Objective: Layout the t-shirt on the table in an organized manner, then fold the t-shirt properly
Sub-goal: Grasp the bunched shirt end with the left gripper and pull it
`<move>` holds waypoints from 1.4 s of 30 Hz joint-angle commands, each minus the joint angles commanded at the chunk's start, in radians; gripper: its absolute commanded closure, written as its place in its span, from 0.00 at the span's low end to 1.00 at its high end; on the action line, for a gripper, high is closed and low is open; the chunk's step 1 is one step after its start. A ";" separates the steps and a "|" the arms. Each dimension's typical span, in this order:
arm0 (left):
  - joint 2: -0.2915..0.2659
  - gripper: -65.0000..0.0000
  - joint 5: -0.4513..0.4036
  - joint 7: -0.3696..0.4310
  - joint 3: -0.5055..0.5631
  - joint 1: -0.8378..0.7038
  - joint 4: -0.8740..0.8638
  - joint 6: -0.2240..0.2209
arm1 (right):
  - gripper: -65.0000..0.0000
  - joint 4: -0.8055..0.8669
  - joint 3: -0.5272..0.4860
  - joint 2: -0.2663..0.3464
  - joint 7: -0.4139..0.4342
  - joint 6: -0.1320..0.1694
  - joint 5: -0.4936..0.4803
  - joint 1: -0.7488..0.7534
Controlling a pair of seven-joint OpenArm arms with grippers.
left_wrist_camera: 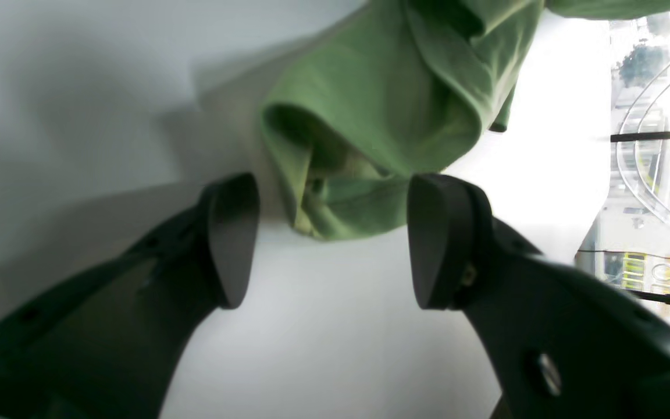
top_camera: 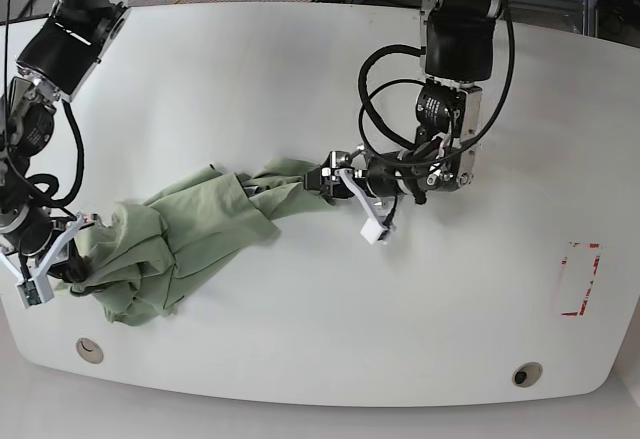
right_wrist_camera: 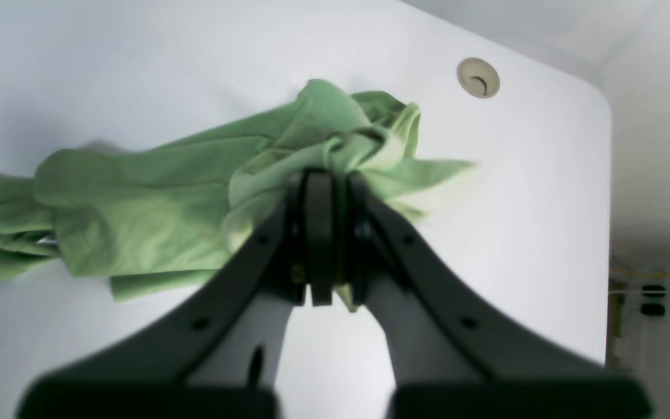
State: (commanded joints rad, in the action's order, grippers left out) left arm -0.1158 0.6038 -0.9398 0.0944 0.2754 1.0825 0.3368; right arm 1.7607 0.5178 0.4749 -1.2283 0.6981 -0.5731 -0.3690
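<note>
A crumpled sage-green cotton t-shirt (top_camera: 190,239) stretches across the glossy white table (top_camera: 300,79), left of its red rectangular marking (top_camera: 578,279); right gripper (right_wrist_camera: 320,174) pinching one end, left gripper (left_wrist_camera: 332,238) spread beside the other.

t-shirt (top_camera: 195,239): pale sage-green, soft, heavily wrinkled; bunched into a long rope-like heap, not spread out.
Pose: stretched slantwise across the table's (top_camera: 300,79) left half in the base view, the wider crumpled mass near the left grommet hole (top_camera: 89,350), the narrow twisted end toward the table's middle.
Ends: one gathered end is pinched at the table's left edge; the folded end by the middle lies loose.
table: glossy white, curved edges, a red rectangular marking (top_camera: 577,279) far from the shirt.
</note>
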 joint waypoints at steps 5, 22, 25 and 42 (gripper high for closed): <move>-0.025 0.41 -0.003 0.037 0.035 0.002 -0.018 0.000 | 1.00 0.000 0.002 -0.002 0.000 0.000 0.000 0.000; -0.041 0.44 0.002 0.155 0.035 0.000 -0.028 -0.144 | 1.00 0.000 0.002 -0.002 0.000 0.000 0.000 0.000; -0.041 0.66 0.002 0.167 0.035 0.000 -0.028 -0.144 | 1.00 0.000 0.002 -0.002 -0.002 0.000 0.000 0.000; -0.041 1.00 0.080 0.196 0.034 -0.006 -0.021 -0.150 | 1.00 0.002 0.002 -0.002 -0.002 0.000 0.000 0.000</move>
State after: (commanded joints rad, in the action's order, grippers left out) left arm -0.1571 0.6836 -0.7434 0.1281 0.2693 1.0610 0.1864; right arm 1.7622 0.5194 0.4733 -1.2298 0.6981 -0.5731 -0.3690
